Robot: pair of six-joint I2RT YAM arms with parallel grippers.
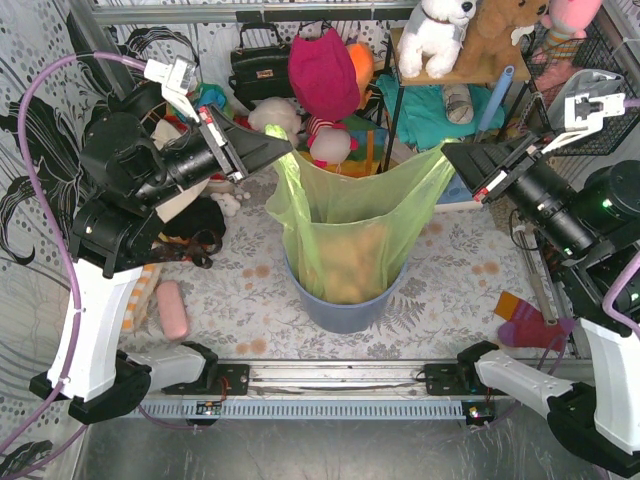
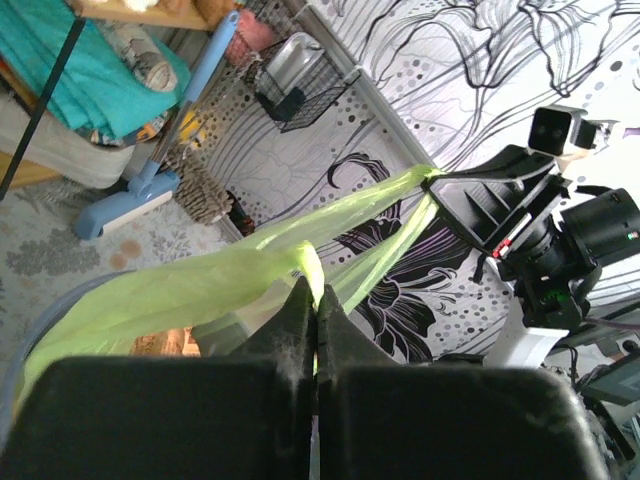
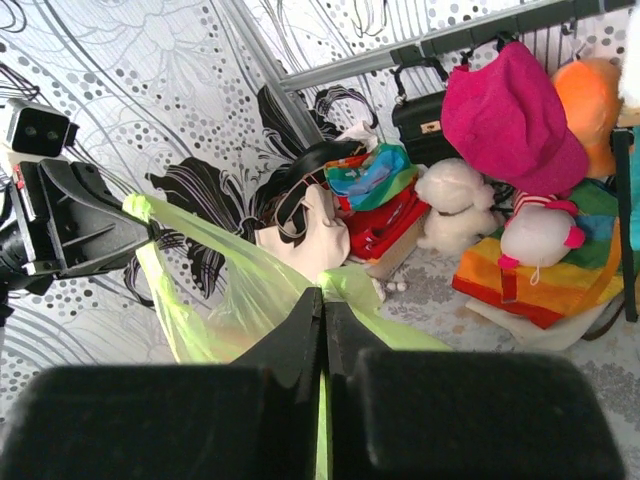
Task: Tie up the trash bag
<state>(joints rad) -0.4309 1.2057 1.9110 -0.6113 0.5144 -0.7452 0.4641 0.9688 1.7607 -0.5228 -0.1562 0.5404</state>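
The trash bag (image 1: 350,225) is thin light-green plastic, standing in a blue-grey round bin (image 1: 343,305), with brown crumpled paper showing through it. Its mouth is stretched wide and lifted at two corners. My left gripper (image 1: 283,148) is shut on the bag's left corner; in the left wrist view the gripper (image 2: 316,292) pinches the green film (image 2: 190,290). My right gripper (image 1: 450,155) is shut on the bag's right corner; in the right wrist view the gripper (image 3: 323,295) clamps the green plastic (image 3: 240,290). Each wrist view shows the other gripper holding the far corner.
Behind the bin lie soft toys (image 1: 325,140), a pink hat (image 1: 322,70), a black handbag (image 1: 258,68) and a shelf with plush animals (image 1: 440,35). A cream tote bag (image 3: 310,235) lies at the left. A pink case (image 1: 172,310) and a striped sock (image 1: 525,320) lie on the floral mat.
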